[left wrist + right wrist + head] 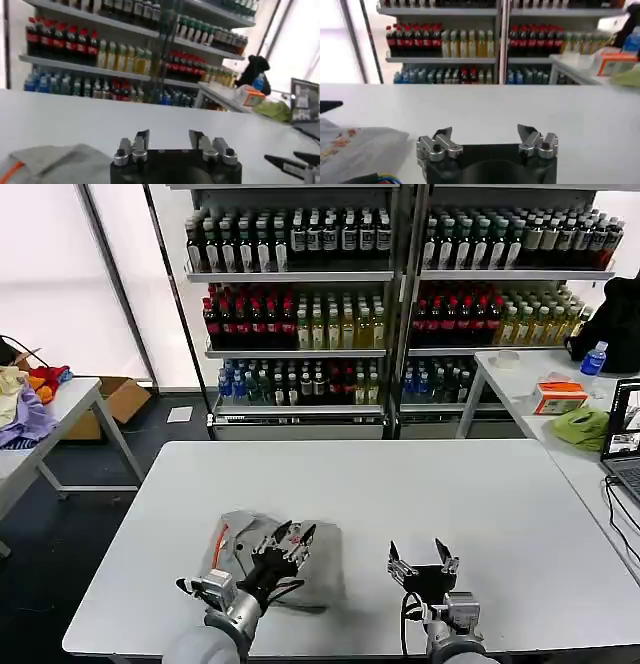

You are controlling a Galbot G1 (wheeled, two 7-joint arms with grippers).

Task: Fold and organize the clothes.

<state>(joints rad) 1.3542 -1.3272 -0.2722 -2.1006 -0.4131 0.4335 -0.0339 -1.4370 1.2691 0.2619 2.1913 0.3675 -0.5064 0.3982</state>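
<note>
Left end effector (288, 536) hovers with fingers spread apart over the folded light grey shirt (320, 569), holding nothing. Right end effector (423, 556) is likewise spread and empty, above bare bench (400, 484) beside it. The shirt is a compact bundle near the bench's front edge, left of centre, with an orange neck strip (219, 541) at its left side.

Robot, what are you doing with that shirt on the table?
A folded light grey shirt lies on the white table, near its front edge on the robot's left. The left gripper hovers over the shirt with its fingers open, holding nothing. The right gripper waits beside it over bare table, open and empty too. The shirt looks already folded into a small bundle.
</note>
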